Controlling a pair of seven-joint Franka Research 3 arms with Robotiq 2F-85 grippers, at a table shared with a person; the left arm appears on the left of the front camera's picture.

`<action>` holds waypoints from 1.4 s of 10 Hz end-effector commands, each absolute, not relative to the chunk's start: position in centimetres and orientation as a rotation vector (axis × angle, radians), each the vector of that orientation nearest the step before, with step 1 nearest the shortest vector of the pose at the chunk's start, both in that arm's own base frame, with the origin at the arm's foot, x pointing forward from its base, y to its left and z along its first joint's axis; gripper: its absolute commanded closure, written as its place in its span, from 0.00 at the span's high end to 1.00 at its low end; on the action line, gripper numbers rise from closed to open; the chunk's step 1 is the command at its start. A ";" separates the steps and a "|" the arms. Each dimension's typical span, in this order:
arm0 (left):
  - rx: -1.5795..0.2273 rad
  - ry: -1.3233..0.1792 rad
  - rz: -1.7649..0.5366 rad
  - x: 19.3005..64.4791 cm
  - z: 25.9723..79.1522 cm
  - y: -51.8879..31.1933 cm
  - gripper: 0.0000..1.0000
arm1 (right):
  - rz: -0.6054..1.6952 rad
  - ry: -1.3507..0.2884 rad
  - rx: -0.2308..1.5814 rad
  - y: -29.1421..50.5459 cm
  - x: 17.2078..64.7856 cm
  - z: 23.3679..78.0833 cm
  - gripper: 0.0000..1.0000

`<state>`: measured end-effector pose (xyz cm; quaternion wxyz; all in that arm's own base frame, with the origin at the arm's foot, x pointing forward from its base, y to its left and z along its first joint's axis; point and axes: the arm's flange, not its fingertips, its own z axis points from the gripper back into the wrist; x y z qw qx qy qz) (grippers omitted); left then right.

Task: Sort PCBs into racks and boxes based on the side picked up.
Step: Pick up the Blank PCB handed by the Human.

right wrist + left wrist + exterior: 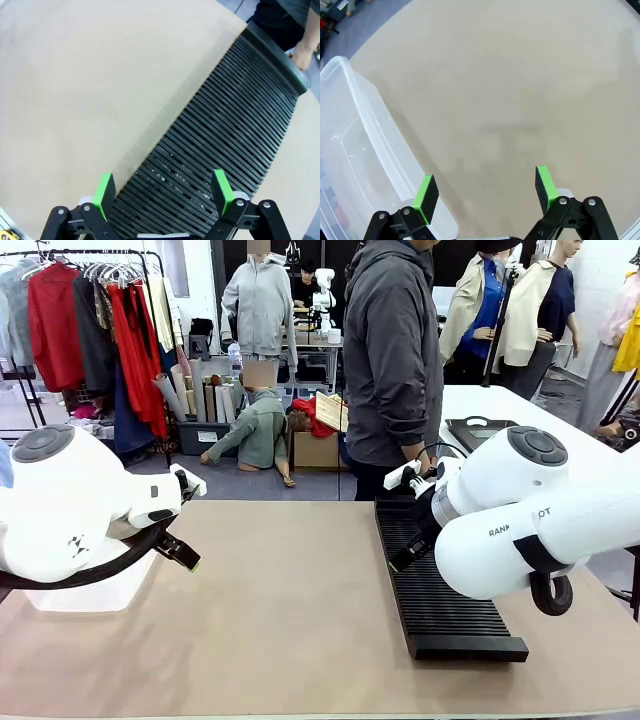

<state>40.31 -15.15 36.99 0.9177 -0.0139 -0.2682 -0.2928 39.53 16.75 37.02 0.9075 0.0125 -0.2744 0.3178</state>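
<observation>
Front view takes in a wide tan table (280, 630) with a person (392, 360) in a dark grey jacket standing at its far edge. A clothes rail (90, 330) of red and grey garments stands on the floor beyond. The rack (440, 590) lies toward the table's right edge, running from the far edge by the person down toward the near right corner; the right arm covers part of it. The right gripper (162, 191) hangs over the rack, fingers spread wide, gripping nothing. The left gripper (486, 190) is equally released, over bare table. The box (360, 150) sits close beside one of its fingers. It is cut off by the picture's edge, and what lies inside I cannot make out through the cloudy wall. A hand (302, 55) is at the rack's far end; whether it touches, I cannot tell.
</observation>
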 end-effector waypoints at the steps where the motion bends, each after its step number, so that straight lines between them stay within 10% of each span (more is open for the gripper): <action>1: -0.029 -0.552 -0.602 40.3 37.0 -15.1 1.00 | 0.656 -0.567 0.026 16.7 39.5 37.0 1.00; 10: -0.113 -0.466 -0.616 41.7 44.8 -12.2 1.00 | 0.530 -0.518 0.124 13.6 40.8 44.8 1.00; 14: -0.492 -0.355 -0.653 44.7 49.1 -8.8 1.00 | 0.392 -0.328 0.345 11.2 42.4 49.6 1.00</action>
